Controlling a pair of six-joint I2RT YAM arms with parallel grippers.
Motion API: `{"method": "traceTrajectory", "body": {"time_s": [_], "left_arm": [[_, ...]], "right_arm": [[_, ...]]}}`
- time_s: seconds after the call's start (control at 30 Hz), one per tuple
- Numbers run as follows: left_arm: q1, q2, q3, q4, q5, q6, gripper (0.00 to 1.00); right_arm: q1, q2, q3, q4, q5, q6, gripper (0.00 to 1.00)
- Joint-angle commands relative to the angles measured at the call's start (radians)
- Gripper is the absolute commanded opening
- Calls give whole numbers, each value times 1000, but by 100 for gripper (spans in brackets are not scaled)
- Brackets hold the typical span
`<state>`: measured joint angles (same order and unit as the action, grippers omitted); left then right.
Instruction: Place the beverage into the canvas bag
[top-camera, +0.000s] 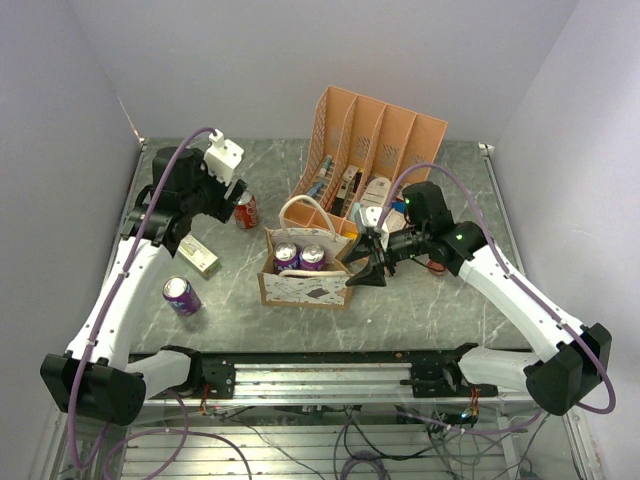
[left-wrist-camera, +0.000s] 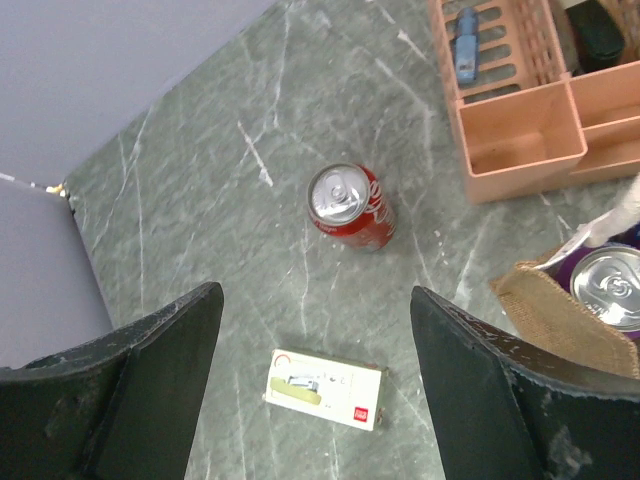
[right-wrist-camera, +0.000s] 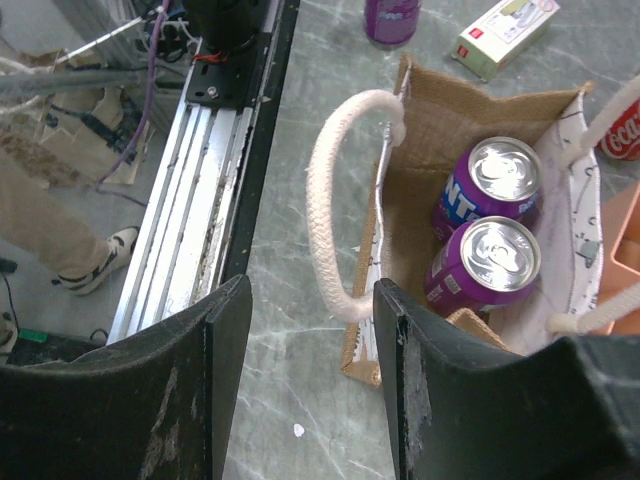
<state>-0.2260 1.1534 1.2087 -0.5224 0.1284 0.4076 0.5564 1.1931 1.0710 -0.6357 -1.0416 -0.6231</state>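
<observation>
The tan canvas bag (top-camera: 300, 290) stands mid-table with two upright purple cans (top-camera: 300, 257) inside. In the right wrist view the bag (right-wrist-camera: 440, 110) shows both cans (right-wrist-camera: 490, 265) and a white loop handle (right-wrist-camera: 335, 200). A red can (top-camera: 246, 211) stands behind and to the left of the bag. Another purple can (top-camera: 182, 296) stands on the table at the left. My left gripper (top-camera: 232, 197) is open and empty, held above the table with the red can (left-wrist-camera: 350, 207) ahead of its fingers. My right gripper (top-camera: 355, 270) is open and empty at the bag's right end, its jaws (right-wrist-camera: 310, 295) beside the handle.
An orange slotted file rack (top-camera: 370, 150) with small items stands behind the bag. A small white and green box (top-camera: 200, 257) lies left of the bag and shows below my left gripper (left-wrist-camera: 325, 389). The metal rail (top-camera: 330, 375) runs along the near edge.
</observation>
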Motion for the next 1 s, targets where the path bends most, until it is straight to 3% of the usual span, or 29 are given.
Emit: {"method": "traceTrajectory", "body": {"time_s": [0.0,0.13,0.37,0.53,0.8,0.97], "left_arm": [[14,-28,22,-100,-44,-5,87],[14,-45,30,-303,-1,77,88],[15,-15,26,-591,-158,130,90],[53,-18,-49,-650,-177,153,93],[269,30,-140,-658,-102,266,94],[348,77,-185,-663,-39,333,96]], "right_arm": [[-39,-23,45,38,-42,79,53],[-79,-18,84,25,-91,106,57],[-88,-39,53,48,-29,111,61],[-90,-49,49,55,5,122,63],[-92,-54,32,68,21,129,66],[-92,-50,31,70,20,131,67]]}}
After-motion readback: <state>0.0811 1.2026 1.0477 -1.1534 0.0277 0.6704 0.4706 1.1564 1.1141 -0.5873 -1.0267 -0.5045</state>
